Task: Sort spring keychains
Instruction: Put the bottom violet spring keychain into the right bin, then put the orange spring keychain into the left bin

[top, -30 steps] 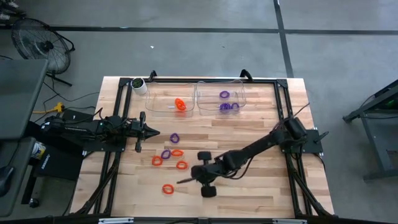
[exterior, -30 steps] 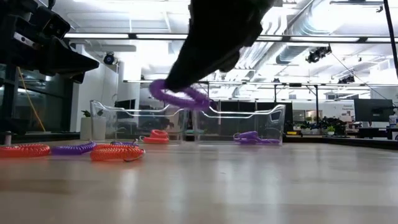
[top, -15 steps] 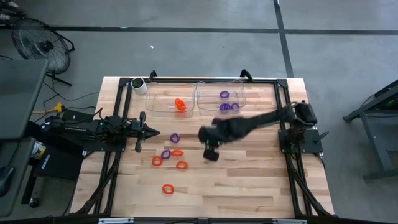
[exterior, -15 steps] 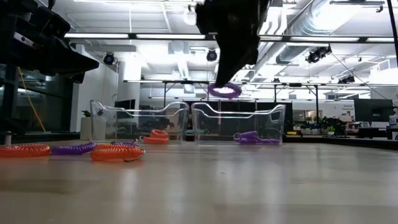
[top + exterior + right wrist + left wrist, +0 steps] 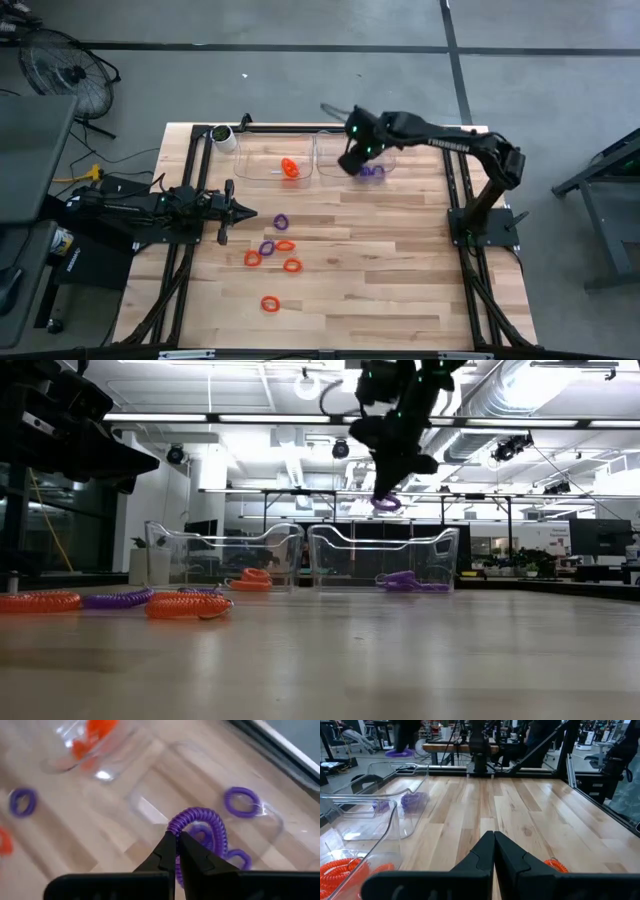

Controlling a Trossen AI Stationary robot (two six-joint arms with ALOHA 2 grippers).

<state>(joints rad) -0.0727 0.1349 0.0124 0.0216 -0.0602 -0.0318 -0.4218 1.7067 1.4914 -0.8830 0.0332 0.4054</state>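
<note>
1. Both fingers of the right gripper point(image 5: 176, 842) are pressed together on a purple spring keychain point(image 5: 199, 822), whose coil arches up from the fingertips.
2. From the low camera, that gripper point(image 5: 385, 495) hangs above the right clear bin point(image 5: 445, 550) with the purple coil point(image 5: 386, 503) dangling at its tip, clear of the bin's rim.
3. Seen from overhead, the right arm reaches across the far side of the table point(image 5: 400, 290), its gripper point(image 5: 352, 160) over the right bin point(image 5: 392, 140) — the one that already holds purple keychains point(image 5: 372, 172).
4. Just beside it, the left clear bin point(image 5: 250, 165) holds an orange keychain point(image 5: 290, 168).
5. Left gripper point(image 5: 493, 845) waits at the table's left side with its fingers shut on nothing, pointing toward the middle.
6. Loose keychains lie on the wood near the left gripper point(image 5: 245, 213) — two purple ones point(image 5: 281, 221) closest to it, and four orange ones point(image 5: 292, 265) around and beyond them, one of which lies well apart toward the near edge point(image 5: 269, 303).
7. A white cup point(image 5: 224, 137) stands at the far left corner.
</note>
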